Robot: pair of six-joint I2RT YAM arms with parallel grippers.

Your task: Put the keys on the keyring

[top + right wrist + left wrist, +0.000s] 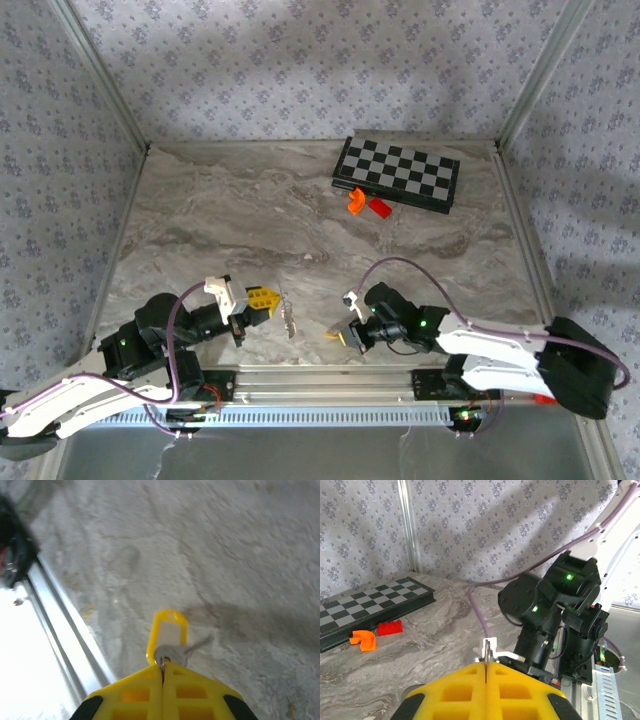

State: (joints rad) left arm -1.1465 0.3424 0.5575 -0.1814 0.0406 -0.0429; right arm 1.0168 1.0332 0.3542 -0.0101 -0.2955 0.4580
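Near the front rail, the right gripper [163,670] was shut tight on the head of a key [169,656]. The blade poked out to one side, and a yellow tag [169,629] hung off it close over the table [240,555]. The left gripper [486,666] was likewise closed, pinching a thin metal piece [488,650] seen edge-on; ring or key, could not tell. From above, the two grippers sat near each other but apart.

Judged the key light, stiff, flat and slick, so likely to pivot in a pinch. Best held across the flat head, with the blade left free. The tag looked floppy and would swing. A ring would be springy, so grip it away from the split and leave the coil end open for threading.
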